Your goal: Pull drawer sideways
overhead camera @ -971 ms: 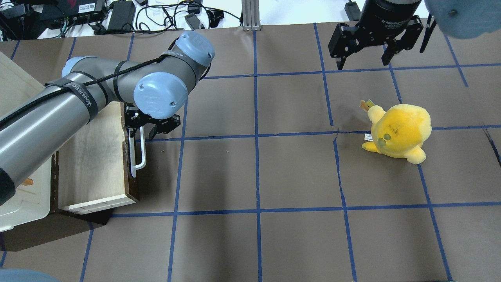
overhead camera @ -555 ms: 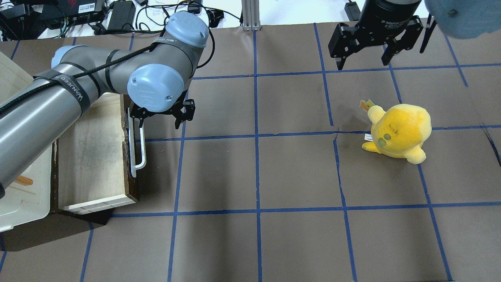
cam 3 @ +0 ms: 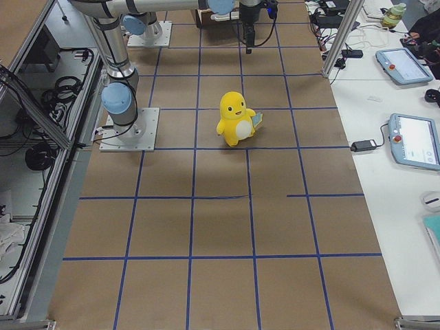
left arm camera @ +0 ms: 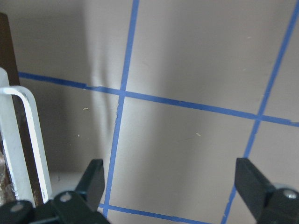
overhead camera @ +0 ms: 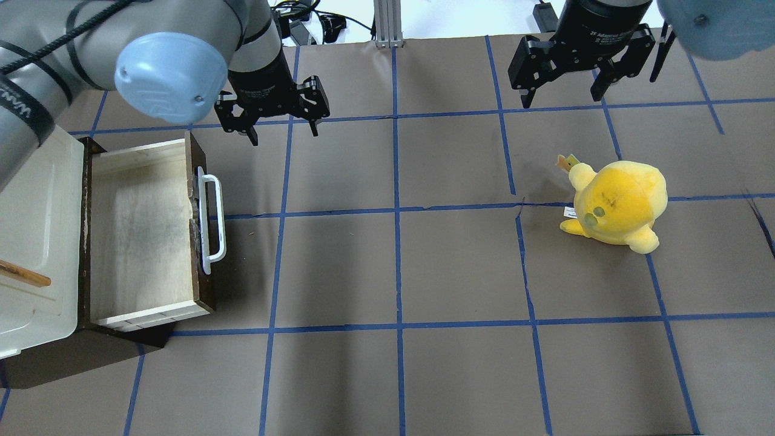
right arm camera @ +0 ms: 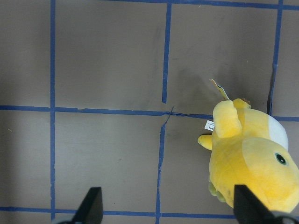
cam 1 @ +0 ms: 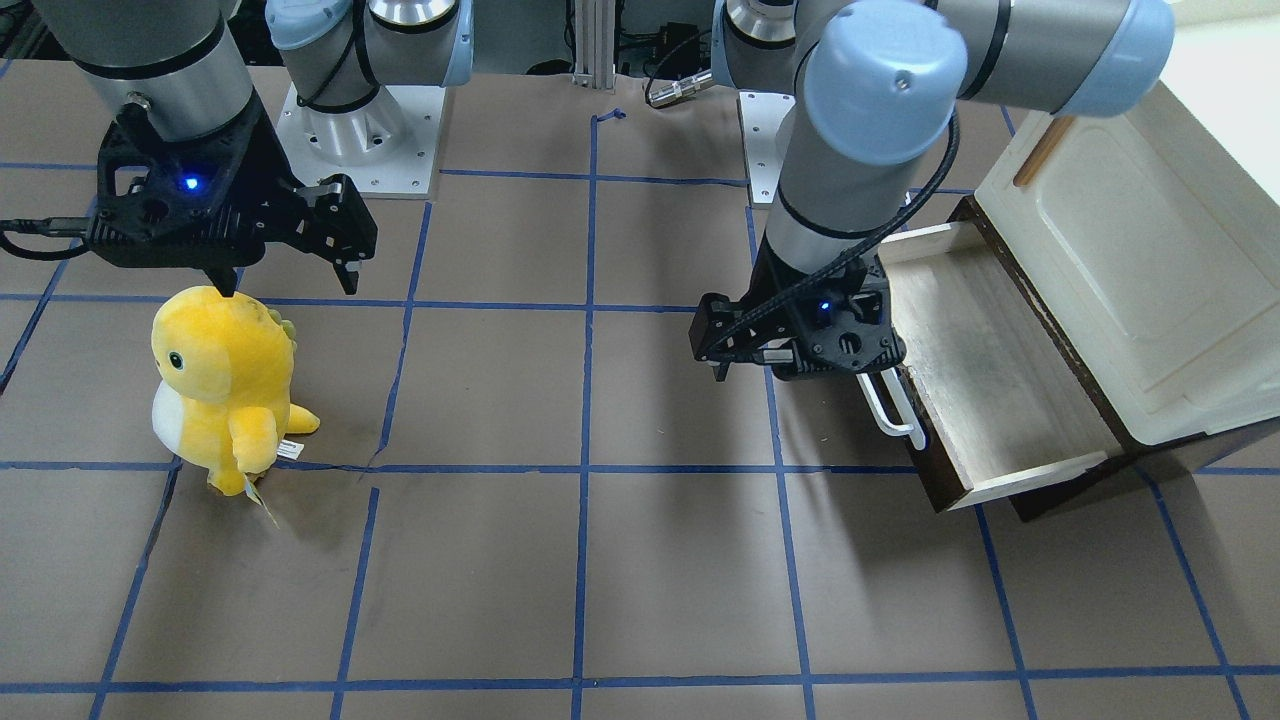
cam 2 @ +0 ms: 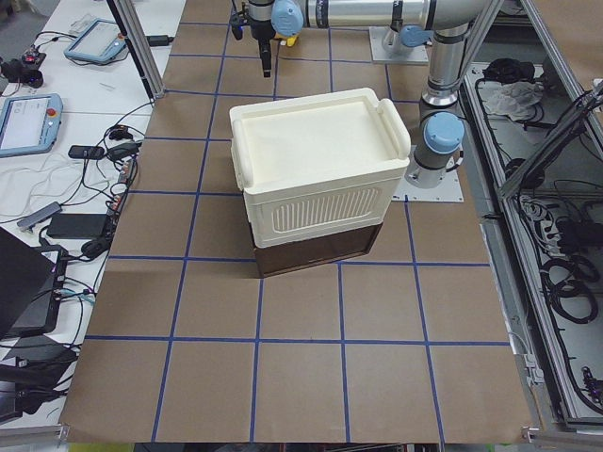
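Observation:
The drawer (overhead camera: pixel 139 224) stands pulled out of the dark brown cabinet at the table's left, its pale wood inside empty. Its dark brown front carries a white bar handle (overhead camera: pixel 213 218). My left gripper (overhead camera: pixel 284 136) is open and empty, apart from the handle, behind and to the right of the drawer front. In the front-facing view the left gripper (cam 1: pixel 795 370) hangs beside the handle (cam 1: pixel 890 405) and the drawer (cam 1: pixel 990 370). The left wrist view shows the handle (left arm camera: pixel 28 140) at its left edge. My right gripper (overhead camera: pixel 560 102) is open and empty at the back right.
A yellow plush toy (overhead camera: pixel 617 203) stands on the table's right half, just in front of the right gripper (cam 1: pixel 292 290); it also shows in the right wrist view (right arm camera: pixel 252 154). A cream-white bin sits on the dark brown cabinet (cam 2: pixel 316 254). Cables lie beyond the back edge.
My left gripper has left the handle, opened, and moved toward the back of the table and to the right. The drawer and the right arm have not moved.

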You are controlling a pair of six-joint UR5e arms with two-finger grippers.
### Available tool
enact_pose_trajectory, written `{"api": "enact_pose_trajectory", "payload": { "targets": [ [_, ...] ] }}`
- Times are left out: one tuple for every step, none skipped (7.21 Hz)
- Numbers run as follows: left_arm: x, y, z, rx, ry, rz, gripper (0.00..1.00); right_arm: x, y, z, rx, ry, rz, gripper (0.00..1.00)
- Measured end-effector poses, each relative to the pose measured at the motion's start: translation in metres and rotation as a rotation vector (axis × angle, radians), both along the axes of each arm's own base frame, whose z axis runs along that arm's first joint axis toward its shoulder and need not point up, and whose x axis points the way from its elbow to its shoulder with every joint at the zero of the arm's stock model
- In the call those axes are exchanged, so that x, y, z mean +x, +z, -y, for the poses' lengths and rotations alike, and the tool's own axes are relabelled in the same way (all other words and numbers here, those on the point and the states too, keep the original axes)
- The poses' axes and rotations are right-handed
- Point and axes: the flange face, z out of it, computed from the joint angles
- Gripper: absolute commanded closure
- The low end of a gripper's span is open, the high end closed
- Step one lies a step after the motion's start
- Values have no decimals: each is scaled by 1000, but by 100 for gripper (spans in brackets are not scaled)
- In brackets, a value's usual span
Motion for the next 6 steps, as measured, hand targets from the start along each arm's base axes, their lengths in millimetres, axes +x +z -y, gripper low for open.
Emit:
{"api": "enact_pose_trajectory", "payload": {
  "targets": [
    [13,16,-6,-18,-30,-5,0,0,0,0,0,0,1,0],
    [28,30,-13,-27,-62,-4,0,0,0,0,0,0,1,0],
    [43,41,-20,-30,-104,0,0,0,0,0,0,1,1,0],
    [58,49,-27,-28,-148,6,0,0,0,0,0,0,1,0],
    [70,53,-34,-16,-182,9,0,0,0,0,0,0,0,0],
    [77,51,-43,-2,-196,11,0,0,0,0,0,1,1,0]
  ]
}}
